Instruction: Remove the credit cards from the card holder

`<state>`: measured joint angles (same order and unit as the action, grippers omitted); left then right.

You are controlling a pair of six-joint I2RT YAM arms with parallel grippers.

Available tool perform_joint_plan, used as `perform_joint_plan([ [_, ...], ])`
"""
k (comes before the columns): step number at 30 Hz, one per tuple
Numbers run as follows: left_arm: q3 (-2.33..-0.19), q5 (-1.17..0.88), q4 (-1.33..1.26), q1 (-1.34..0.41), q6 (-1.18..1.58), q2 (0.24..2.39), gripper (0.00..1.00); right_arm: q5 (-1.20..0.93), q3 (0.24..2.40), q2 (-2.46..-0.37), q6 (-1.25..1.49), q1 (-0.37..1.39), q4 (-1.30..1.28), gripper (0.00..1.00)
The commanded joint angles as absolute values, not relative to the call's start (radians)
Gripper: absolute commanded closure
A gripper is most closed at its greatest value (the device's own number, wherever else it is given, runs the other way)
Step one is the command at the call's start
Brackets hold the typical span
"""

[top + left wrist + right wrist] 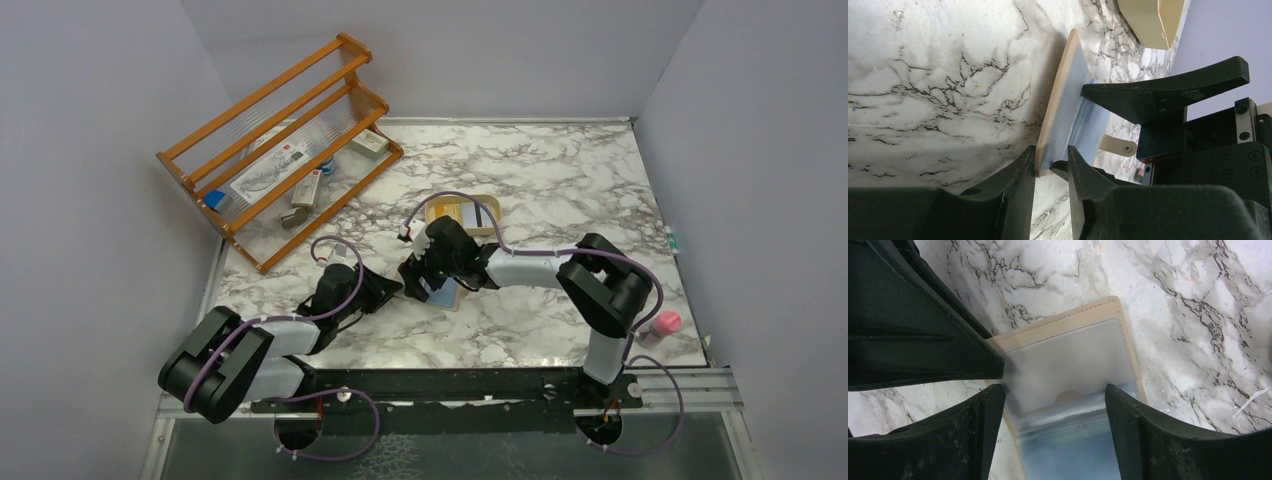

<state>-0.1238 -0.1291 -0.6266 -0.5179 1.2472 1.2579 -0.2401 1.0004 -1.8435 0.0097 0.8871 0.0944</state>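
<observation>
The tan card holder (446,293) lies open on the marble, light blue inside. My left gripper (392,290) is slightly open at the edge of its tan cover (1054,107); its snap tab (1117,146) shows behind. My right gripper (425,272) is open just above the holder, its fingers either side of the clear sleeves (1068,365). In the right wrist view the gripper (1055,412) holds nothing. No card shows clearly in the sleeves. A yellow-orange credit card (447,212) lies in the cream tray (492,210).
The cream tray stands just behind the holder and also shows in the left wrist view (1143,22). A wooden rack (280,150) with small items is at the back left. A pink object (667,322) sits at the table's right edge.
</observation>
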Motion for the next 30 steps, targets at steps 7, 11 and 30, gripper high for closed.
perform_joint_plan([
  [7, -0.122, -0.013, -0.632, -0.525, 1.274, 1.213, 0.7, -0.273, 0.952, -1.907, 0.017, 0.897, 0.052, 0.22],
  [11, -0.109, 0.052, -0.629, -0.525, 1.271, 1.156, 0.69, -0.281, 0.946, -1.907, 0.018, 0.897, 0.054, 0.22],
  [30, -0.133, 0.085, -0.628, -0.525, 1.282, 1.199, 0.81, -0.303, 0.939, -1.908, 0.02, 0.897, 0.056, 0.21],
])
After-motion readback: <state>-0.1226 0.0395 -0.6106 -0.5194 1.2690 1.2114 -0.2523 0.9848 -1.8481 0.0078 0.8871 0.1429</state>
